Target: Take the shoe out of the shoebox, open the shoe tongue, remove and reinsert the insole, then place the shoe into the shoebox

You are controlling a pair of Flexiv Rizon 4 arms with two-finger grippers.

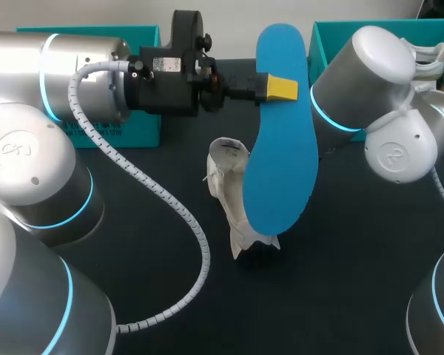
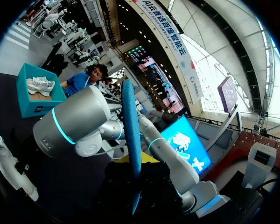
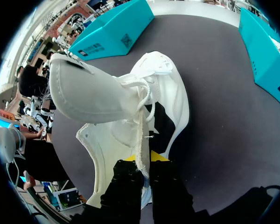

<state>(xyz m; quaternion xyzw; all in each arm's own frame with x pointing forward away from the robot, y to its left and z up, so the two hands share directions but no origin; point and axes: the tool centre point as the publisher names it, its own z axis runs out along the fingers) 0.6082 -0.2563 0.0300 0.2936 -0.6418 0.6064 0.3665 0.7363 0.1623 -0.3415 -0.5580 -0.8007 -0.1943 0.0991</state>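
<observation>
My left gripper [image 1: 281, 87] is shut on the blue insole [image 1: 281, 140], holding it in the air above the table. In the left wrist view the insole [image 2: 130, 135] stands edge-on between the fingers of that gripper [image 2: 133, 175]. Just beside and partly behind the insole is the white shoe [image 1: 228, 188], standing on the table. My right gripper [image 3: 144, 161] is shut on the shoe's [image 3: 130, 107] rim, with the tongue [image 3: 88, 93] folded out and the inside open. In the head view the insole hides that gripper.
One teal shoebox [image 1: 137, 129] stands at the back left behind my left arm. Another teal shoebox [image 1: 327, 44] at the back right holds a second white shoe [image 2: 39, 85]. Dark table [image 1: 340, 281] lies under the shoe.
</observation>
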